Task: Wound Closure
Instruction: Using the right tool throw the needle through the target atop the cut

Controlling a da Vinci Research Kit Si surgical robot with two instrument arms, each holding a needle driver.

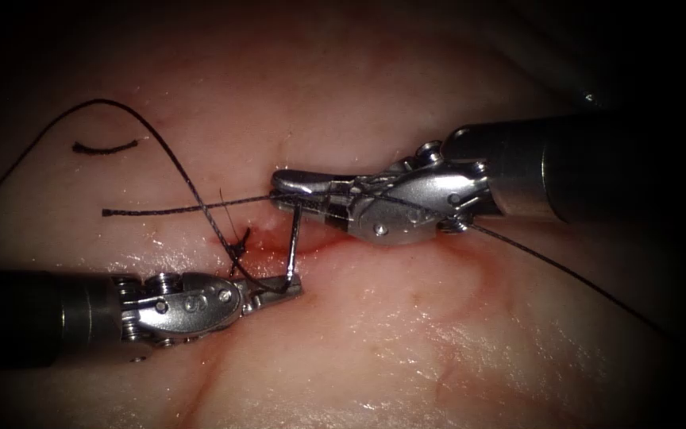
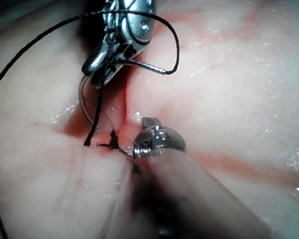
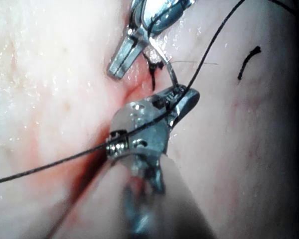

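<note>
Tissue (image 1: 406, 334): needle (image 1: 294, 238) above cut, left tool (image 1: 289, 287) empty and right tool (image 1: 299, 199) clamping one end.

Needle (image 1: 293, 238) spans the cut (image 1: 311, 238) above the tissue (image 1: 438, 334), free of it. Right tool (image 1: 299, 187) grips one end from the right; left tool (image 1: 287, 287) is closed beside the needle, holding nothing. Thread (image 1: 168, 208) trails left across the tissue; a cut end of thread (image 1: 105, 148) lies well left.

Curved needle (image 1: 293, 238) clear of tissue (image 1: 406, 334), spanning the cut (image 1: 311, 238)
</note>
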